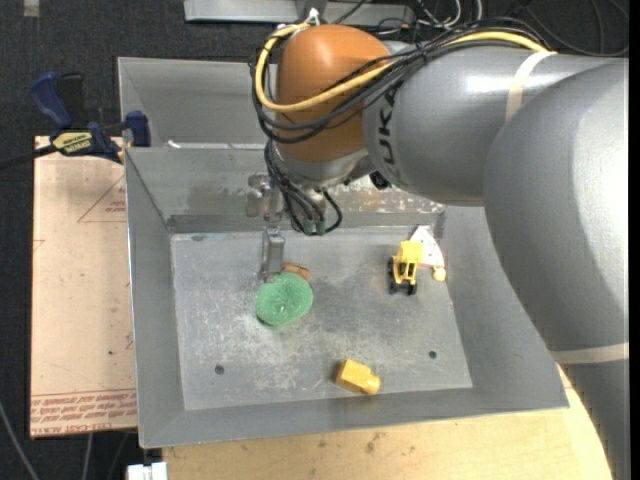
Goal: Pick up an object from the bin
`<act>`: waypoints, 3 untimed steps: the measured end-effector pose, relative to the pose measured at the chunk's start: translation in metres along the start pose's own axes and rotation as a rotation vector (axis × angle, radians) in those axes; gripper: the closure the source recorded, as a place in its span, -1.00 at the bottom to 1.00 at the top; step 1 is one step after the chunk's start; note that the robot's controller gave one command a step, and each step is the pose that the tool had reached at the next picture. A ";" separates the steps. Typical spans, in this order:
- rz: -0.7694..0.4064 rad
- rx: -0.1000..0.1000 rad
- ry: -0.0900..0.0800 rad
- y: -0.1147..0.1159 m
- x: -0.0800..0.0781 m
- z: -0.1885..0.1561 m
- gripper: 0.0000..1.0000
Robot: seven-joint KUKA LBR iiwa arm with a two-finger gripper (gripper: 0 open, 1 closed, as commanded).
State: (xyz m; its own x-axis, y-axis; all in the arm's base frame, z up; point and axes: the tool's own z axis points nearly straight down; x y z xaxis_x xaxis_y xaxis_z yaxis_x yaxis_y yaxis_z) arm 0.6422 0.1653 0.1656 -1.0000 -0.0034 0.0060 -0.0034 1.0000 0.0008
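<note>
Starting at the front of the bin (pixel 420 328), the closest thing is a small yellow block (pixel 357 377), lying on its own on the floor, well apart from everything else.

Moving back toward the middle, a green disc (pixel 284 301) lies flat, round and kind of fuzzy looking. A little brown bit (pixel 296 269) sits right at its upper edge; I can't tell whether the two touch.

The claw (pixel 272 274) comes straight down at the upper left edge of that green disc, just beside the brown bit. Its tip looks like it's at the disc's rim, maybe touching it. From this angle it reads as one grey blade, so honestly I can't tell if it's open or closed, and nothing visibly sits inside it. The green disc is on the floor, not lifted.

Off to the right, about level with the claw, a yellow toy truck (pixel 404 268) stands near a white piece (pixel 427 247) that lies just behind it.

Farther back, above the claw, comes the orange cover (pixel 325 88) with cables (pixel 262 68) looped over it, and the big grey arm (pixel 520 138) reaching in from the right.
</note>
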 end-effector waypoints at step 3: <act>-0.238 0.001 -0.004 -0.048 0.022 0.049 -1.00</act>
State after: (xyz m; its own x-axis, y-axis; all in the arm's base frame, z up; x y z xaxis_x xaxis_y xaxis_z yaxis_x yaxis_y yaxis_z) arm 0.6196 0.1177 0.1164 -0.9709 -0.2394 0.0019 -0.2394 0.9709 0.0010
